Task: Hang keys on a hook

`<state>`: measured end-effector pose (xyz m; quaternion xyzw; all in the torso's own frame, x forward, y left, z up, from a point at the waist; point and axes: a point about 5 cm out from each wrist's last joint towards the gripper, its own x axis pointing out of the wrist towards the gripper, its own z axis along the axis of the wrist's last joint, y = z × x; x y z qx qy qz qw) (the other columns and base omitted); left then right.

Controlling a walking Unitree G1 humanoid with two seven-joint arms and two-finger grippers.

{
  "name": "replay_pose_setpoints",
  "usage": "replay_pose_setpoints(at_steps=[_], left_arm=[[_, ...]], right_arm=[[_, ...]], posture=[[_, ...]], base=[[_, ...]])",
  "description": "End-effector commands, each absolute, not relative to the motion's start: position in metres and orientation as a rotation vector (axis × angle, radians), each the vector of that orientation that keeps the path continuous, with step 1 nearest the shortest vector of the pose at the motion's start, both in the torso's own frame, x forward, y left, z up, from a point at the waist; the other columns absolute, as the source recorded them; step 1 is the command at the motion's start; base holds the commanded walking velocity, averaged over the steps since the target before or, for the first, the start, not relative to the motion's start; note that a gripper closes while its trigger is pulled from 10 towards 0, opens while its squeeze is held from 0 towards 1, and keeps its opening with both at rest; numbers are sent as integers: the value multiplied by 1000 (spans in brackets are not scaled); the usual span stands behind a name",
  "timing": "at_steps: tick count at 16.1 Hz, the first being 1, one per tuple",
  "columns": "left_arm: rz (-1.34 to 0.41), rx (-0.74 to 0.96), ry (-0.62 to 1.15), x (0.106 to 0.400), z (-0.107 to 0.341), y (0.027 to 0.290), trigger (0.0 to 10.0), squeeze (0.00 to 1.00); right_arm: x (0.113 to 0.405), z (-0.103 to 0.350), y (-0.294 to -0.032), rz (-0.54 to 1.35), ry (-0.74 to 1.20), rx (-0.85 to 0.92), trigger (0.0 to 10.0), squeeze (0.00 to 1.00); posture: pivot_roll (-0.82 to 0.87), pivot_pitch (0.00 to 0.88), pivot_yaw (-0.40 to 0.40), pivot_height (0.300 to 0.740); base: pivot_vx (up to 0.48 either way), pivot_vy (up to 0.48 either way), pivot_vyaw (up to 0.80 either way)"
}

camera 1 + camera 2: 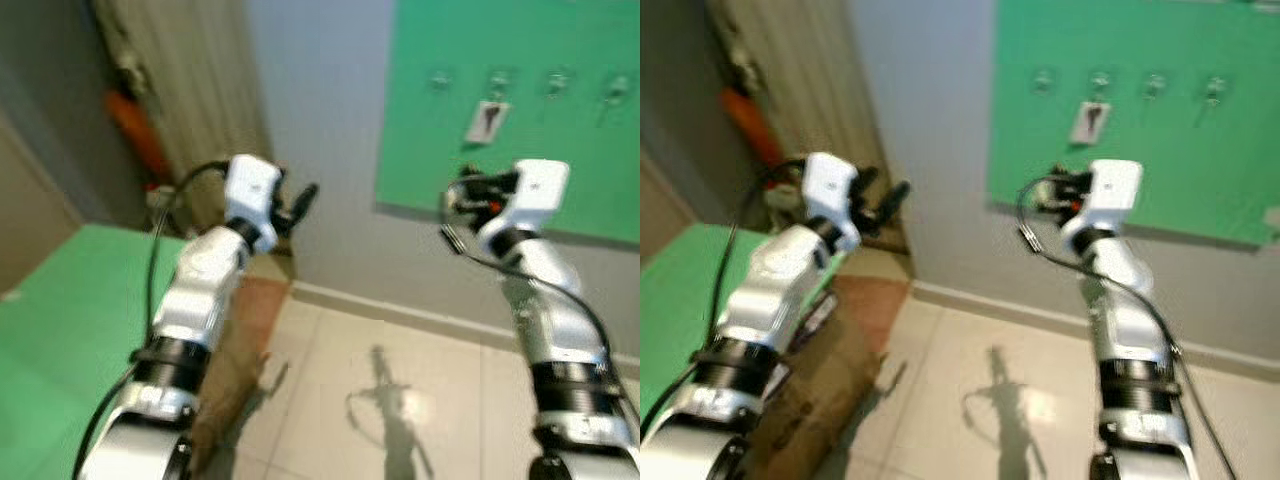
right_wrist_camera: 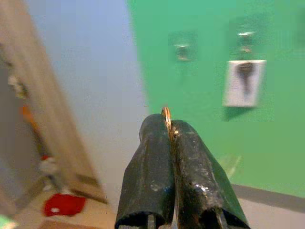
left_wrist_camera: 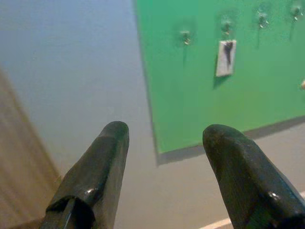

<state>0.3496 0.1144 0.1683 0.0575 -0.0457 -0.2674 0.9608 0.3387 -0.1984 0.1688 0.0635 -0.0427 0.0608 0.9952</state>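
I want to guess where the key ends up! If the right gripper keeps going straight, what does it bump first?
Probably the flat green wall board, near its left edge. The right gripper, pinching a thin gold key ring, points there; depth is unclear.

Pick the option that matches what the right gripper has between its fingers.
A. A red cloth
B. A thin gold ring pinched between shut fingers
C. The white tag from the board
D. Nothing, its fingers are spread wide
B: in the right wrist view the right gripper has its fingers pressed together with a gold ring poking out at the tips, while the white tag hangs on the green board.
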Motion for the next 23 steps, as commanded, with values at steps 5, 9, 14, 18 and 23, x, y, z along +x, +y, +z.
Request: replay_pose_setpoints(at_steps=[5,9,14,18,23], left_arm=[[-500,168,-69,353,164,129,10000,0],[-493,166,-61,353,163,129,10000,0],[-430,164,-58,358,163,137,10000,0],[-441,179,-65,357,164,135,10000,0],[-465,196,-83,354,166,126,10000,0]], right_arm=[[341,169,-178,198,-90,147,0,0],[341,166,-175,214,-67,131,0,0],[340,168,-172,249,-80,138,0,0],[346,170,-179,218,-56,127,0,0],[344,168,-174,262,-47,107,0,0]], posture=[[-72,0,114,740],[-72,0,112,740],[-73,0,107,740],[-67,0,104,740],[-62,0,98,740]], base=[[204,-413,0],[0,-450,0],[339,-208,0],[110,0,0],[439,0,0]])
